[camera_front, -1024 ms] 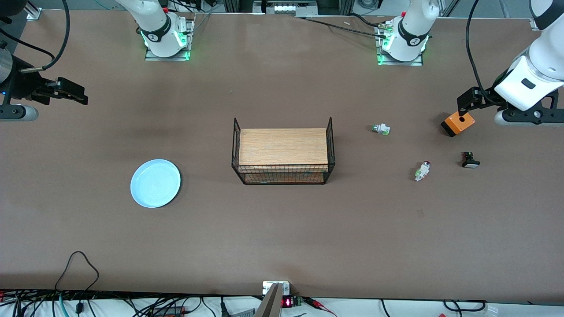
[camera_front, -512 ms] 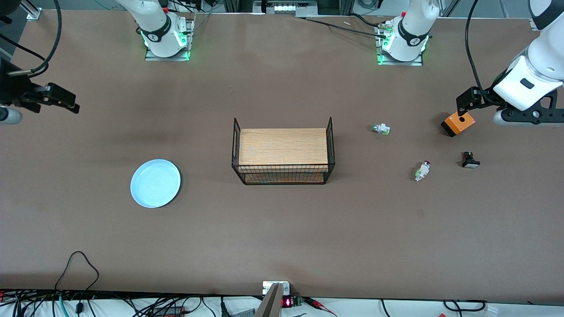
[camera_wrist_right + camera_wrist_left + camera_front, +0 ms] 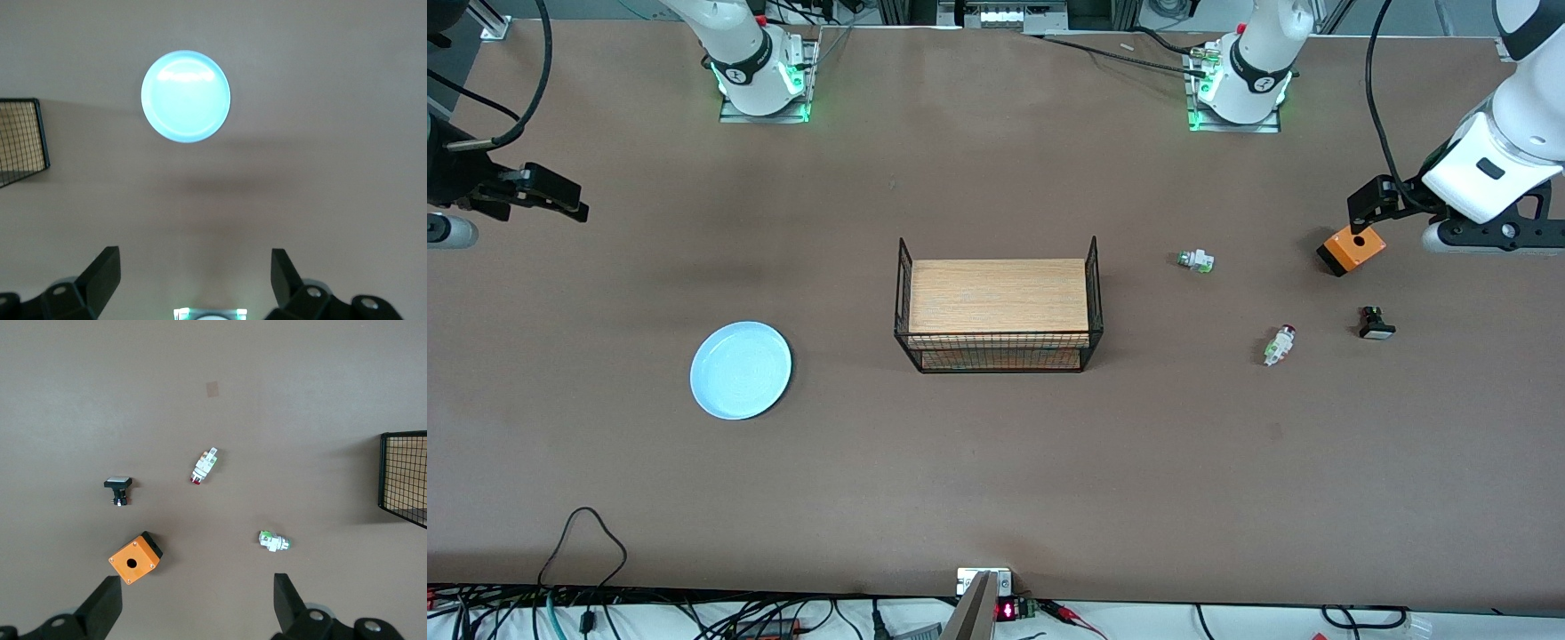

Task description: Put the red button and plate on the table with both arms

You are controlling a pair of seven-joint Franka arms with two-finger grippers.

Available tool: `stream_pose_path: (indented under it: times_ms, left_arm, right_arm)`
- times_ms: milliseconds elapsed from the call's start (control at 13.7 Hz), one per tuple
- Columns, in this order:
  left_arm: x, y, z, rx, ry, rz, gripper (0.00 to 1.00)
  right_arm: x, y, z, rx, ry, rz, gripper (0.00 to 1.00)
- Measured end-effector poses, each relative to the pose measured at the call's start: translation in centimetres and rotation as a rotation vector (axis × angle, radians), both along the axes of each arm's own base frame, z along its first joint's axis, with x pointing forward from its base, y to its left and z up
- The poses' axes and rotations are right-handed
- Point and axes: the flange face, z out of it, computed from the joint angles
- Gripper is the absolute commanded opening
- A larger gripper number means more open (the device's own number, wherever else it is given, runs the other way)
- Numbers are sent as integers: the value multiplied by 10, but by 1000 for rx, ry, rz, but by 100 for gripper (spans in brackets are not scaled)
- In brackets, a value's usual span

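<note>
My left gripper [image 3: 195,603] spread wide over the orange box [image 3: 1352,250], right gripper [image 3: 195,279] spread too, empty, red button [image 3: 1279,345] and plate [image 3: 741,370] resting on the table [image 3: 996,462]

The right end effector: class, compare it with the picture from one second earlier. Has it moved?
Yes. The right end effector, open and empty, has drawn back from the wire rack toward the right arm's end of the table.
</note>
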Motion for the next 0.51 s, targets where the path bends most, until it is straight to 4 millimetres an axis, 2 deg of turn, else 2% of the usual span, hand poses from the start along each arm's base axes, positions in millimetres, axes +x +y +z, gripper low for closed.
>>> stream_pose_path:
  times_ms: [512]
  left_arm:
    - [0, 0, 0, 0, 0, -2, 100]
  right_arm:
    - [1, 0, -5, -1, 19, -1, 100]
